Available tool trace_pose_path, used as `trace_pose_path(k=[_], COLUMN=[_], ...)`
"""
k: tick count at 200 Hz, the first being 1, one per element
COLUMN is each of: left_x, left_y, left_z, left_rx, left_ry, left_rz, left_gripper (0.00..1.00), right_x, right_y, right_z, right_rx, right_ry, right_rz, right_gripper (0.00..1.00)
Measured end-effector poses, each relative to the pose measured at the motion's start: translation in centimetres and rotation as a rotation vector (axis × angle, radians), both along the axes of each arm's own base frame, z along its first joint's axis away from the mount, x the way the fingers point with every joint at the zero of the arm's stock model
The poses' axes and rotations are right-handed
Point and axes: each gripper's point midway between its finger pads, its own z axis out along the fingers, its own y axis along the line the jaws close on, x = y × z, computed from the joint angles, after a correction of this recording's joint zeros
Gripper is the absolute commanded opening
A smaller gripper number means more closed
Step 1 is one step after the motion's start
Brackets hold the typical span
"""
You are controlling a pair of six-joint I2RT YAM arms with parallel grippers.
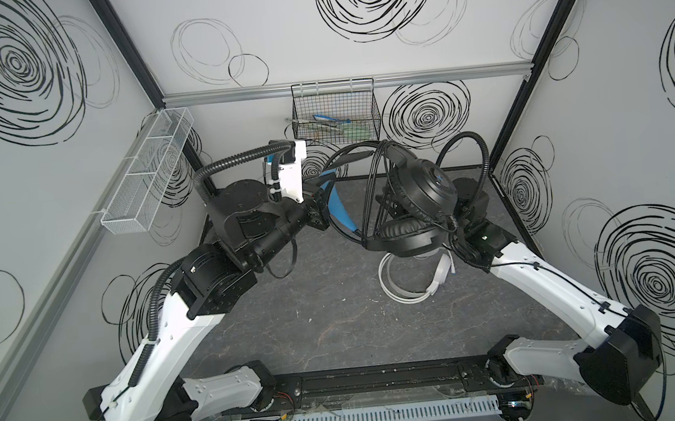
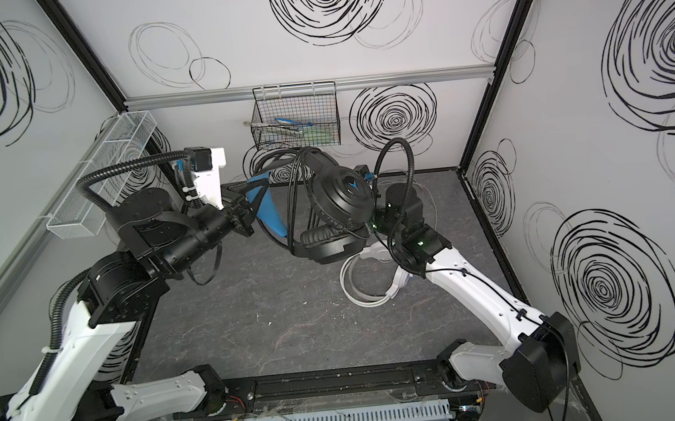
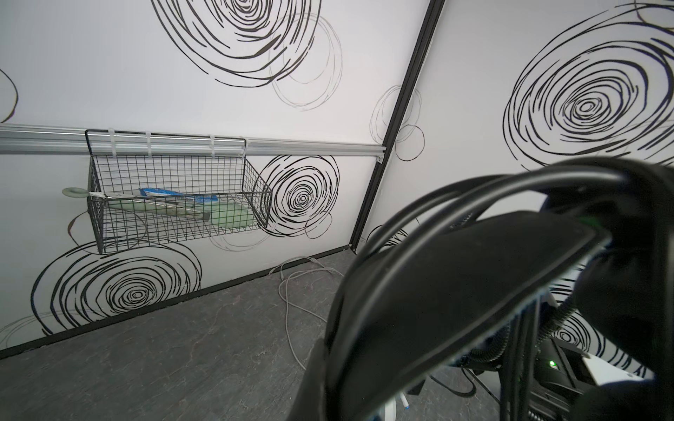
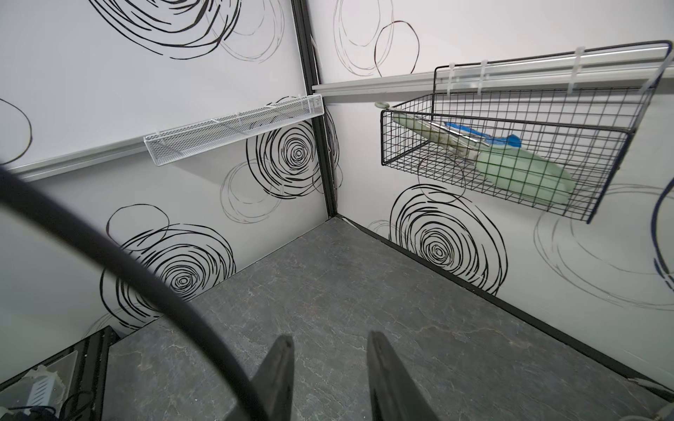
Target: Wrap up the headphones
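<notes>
The black headphones (image 1: pixel 425 187) (image 2: pixel 340 192) hang in the air above the table's back middle. Their thin black cable (image 1: pixel 371 192) is looped several times over the headband. My left gripper (image 1: pixel 320 200) (image 2: pixel 249 213) is shut on the blue-lined headband (image 1: pixel 337 207). In the left wrist view that headband (image 3: pixel 437 291) fills the near field. My right gripper (image 4: pixel 330 339) stands open with only bare floor between its fingers, and a black cable (image 4: pixel 109 255) crosses beside it. In both top views the ear cups hide it. The white headphones (image 1: pixel 397 293) (image 2: pixel 360 295) lie on the table below.
A black wire basket (image 1: pixel 336 116) with green and blue items hangs on the back wall. A white mesh tray (image 1: pixel 148 169) hangs on the left wall. A thin white cable (image 3: pixel 291 291) trails over the floor near the back corner.
</notes>
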Motion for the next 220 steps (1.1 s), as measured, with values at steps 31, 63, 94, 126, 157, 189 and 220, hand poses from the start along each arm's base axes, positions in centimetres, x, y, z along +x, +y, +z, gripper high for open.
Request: trace_pose_path(k=[31, 63, 94, 126, 157, 189, 220], left_x=[0.6, 1.1, 1.2, 1.4, 1.6, 2.1, 2.8], left_y=[0.7, 1.4, 1.6, 1.7, 2.1, 2.9, 3.8], left_z=[0.2, 0.2, 0.4, 0.6, 0.8, 1.0, 0.9], left_rx=[-0.023, -0.044, -0.062, -0.080, -0.095, -0.129, -0.164], left_ry=[0.009, 0.024, 0.030, 0.034, 0.036, 0.052, 0.075], left_rz=[0.026, 0.049, 0.049, 0.049, 0.058, 0.087, 0.121], left_gripper=[0.00, 0.00, 0.00, 0.00, 0.00, 0.00, 0.00], right_x=[-0.3, -0.6, -0.8, -1.0, -1.2, -1.4, -1.6], right_y=[0.2, 0.2, 0.3, 0.4, 0.5, 0.6, 0.9], right_z=[-1.0, -2.2, -2.4, -2.6, -3.5, -4.3, -4.5], right_rx=[-0.004, -0.015, -0.014, -0.009, -0.013, -0.020, -0.024], right_ry=[0.025, 0.047, 0.053, 0.061, 0.079, 0.093, 0.095], right_rz=[0.018, 0.030, 0.043, 0.054, 0.066, 0.073, 0.083], right_gripper=[0.44, 0.44, 0.42, 0.36, 0.29, 0.18, 0.05])
